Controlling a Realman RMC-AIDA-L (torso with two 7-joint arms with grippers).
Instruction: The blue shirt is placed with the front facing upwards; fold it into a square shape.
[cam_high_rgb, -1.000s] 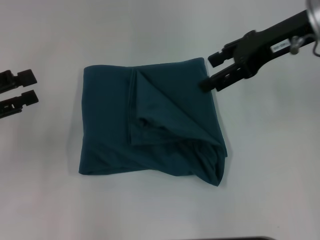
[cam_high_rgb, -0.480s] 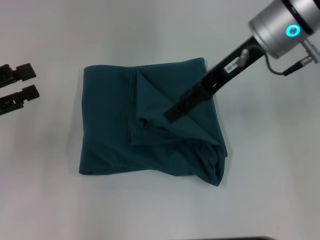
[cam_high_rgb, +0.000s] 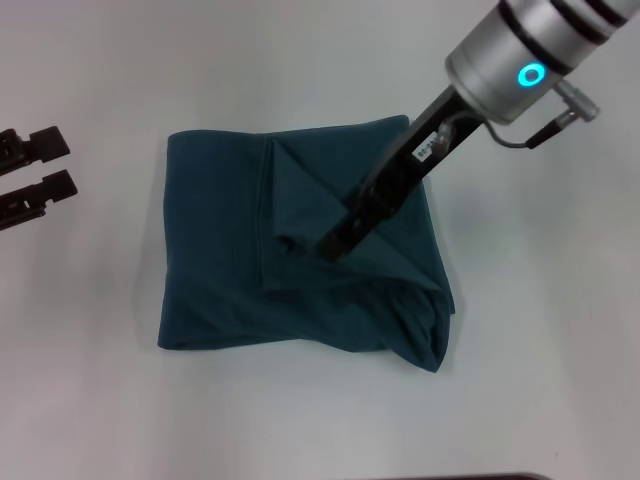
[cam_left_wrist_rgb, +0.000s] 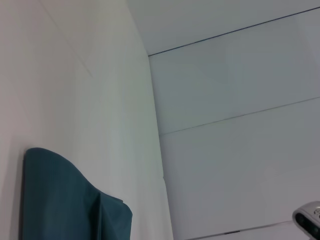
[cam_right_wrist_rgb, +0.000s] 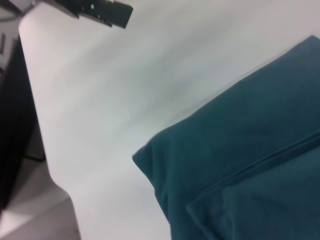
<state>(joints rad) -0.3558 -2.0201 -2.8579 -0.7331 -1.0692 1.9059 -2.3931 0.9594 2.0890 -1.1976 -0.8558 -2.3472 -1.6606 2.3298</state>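
Right gripper (cam_high_rgb: 332, 245) open above the folded shirt (cam_high_rgb: 215, 260); left gripper (cam_high_rgb: 45, 165) released, parked aside.

White table (cam_high_rgb: 100, 400), plain surface. One item lying on it: the folded blue shirt (cam_high_rgb: 215, 250), roughly centre.
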